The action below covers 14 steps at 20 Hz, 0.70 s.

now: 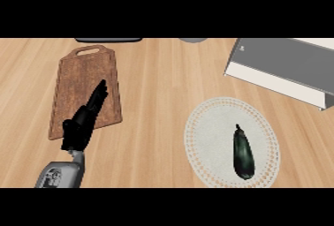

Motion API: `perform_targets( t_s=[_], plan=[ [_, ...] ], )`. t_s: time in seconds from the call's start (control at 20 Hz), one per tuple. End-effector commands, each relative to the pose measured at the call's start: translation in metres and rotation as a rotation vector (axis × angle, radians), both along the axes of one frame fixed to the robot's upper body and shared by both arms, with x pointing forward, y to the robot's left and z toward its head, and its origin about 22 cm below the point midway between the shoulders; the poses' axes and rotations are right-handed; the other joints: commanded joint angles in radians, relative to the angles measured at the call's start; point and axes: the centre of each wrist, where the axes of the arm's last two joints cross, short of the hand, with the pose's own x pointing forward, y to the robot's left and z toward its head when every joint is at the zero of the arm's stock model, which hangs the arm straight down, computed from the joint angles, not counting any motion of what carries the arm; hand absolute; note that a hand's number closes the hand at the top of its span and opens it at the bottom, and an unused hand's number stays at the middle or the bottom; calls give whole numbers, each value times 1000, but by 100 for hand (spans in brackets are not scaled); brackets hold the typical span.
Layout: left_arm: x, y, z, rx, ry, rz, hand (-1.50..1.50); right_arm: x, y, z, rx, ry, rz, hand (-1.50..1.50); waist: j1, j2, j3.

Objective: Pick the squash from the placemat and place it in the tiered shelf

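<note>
Squash [243, 152] lies lengthwise on the placemat [209, 132], right of centre, w/ no hand on it. Tiered shelf [287, 66] sits just beyond the placemat, holding nothing visible. Left hand [85, 121] hovers left of the placemat over the cutting board [72, 84], fingers straight, holding nothing. Pick & placing both remain.

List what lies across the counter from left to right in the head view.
Left hand over the cutting board → placemat → squash on it → tiered shelf at the far right.
</note>
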Motion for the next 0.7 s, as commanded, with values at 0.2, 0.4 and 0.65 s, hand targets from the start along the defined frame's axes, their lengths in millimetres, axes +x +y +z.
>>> perform_targets(
  t_s=[0.2, 0.4, 0.65],
  plan=[
    [-2, 22, -4, 9, 10, 46, 0, -80, -27, 16, 216, 82, -66, -150, -34, -9, 0],
    [3, 12, 6, 9, -4, 40, 0, -128, -46, 10, 222, 149, -63, -150, -52, -15, 1],
    [-8, 8, -1, -6, 7, 41, 0, -176, -48, -11, 205, 264, -23, -150, -51, -14, 1]
  ],
)
